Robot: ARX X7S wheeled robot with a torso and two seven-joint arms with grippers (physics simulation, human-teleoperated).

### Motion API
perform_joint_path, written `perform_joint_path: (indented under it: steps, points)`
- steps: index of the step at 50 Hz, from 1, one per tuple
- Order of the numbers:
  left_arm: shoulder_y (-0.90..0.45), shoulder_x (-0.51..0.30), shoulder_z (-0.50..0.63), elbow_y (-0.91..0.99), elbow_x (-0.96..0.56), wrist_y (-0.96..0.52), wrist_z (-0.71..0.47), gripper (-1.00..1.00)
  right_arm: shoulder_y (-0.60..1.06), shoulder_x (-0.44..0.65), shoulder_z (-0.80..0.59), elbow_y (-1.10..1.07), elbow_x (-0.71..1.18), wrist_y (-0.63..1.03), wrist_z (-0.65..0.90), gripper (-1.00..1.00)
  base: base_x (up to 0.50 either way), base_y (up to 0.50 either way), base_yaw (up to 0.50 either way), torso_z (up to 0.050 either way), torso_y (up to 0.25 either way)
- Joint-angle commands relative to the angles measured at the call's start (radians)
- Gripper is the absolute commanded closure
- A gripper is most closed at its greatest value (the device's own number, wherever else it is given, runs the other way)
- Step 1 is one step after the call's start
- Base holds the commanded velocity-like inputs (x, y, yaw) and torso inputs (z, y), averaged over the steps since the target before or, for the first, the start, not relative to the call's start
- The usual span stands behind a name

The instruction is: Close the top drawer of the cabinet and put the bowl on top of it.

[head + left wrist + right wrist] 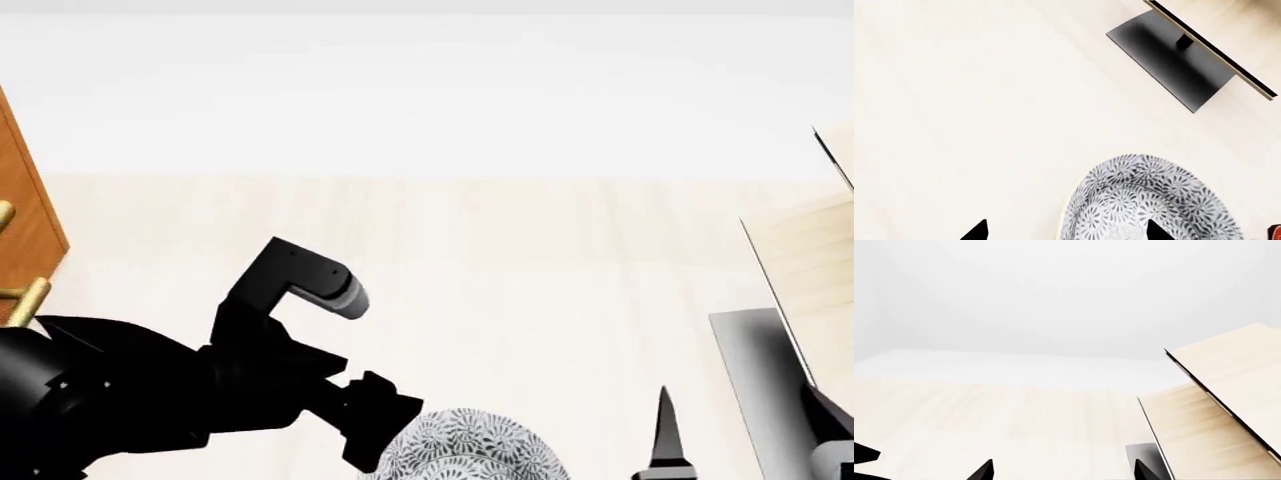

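Fingers [981,231] on our left arm are spread wide, one tip over the bowl [1147,197] on the pale floor, nothing held. Our right fingers [984,471] sit wide apart too. We see the cabinet [24,215] at far left.

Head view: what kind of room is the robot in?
Probably a simulated, sparsely furnished room: a pale wood floor, an orange-brown cabinet with brass handles, and a patterned bowl below the left gripper.
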Motion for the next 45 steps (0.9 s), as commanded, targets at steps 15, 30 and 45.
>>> perform_joint_path:
  steps: [15, 30, 45]
  points:
    - [0.03, 0.057, 0.071, -0.189, 0.07, 0.118, 0.094, -1.0, -0.011, -0.004, -0.025, 0.023, -0.027, -0.028, -0.008, -1.0, 0.0, 0.0, 0.0, 0.0, 0.0]
    - [0.045, 0.098, 0.107, -0.289, 0.105, 0.176, 0.127, -1.0, -0.021, -0.001, -0.016, 0.019, -0.02, -0.033, -0.007, -1.0, 0.0, 0.0, 0.0, 0.0, 0.0]
    - [0.071, 0.153, 0.152, -0.385, 0.139, 0.235, 0.162, -1.0, -0.025, -0.005, -0.025, 0.034, -0.031, -0.052, -0.013, -1.0, 0.0, 0.0, 0.0, 0.0, 0.0]
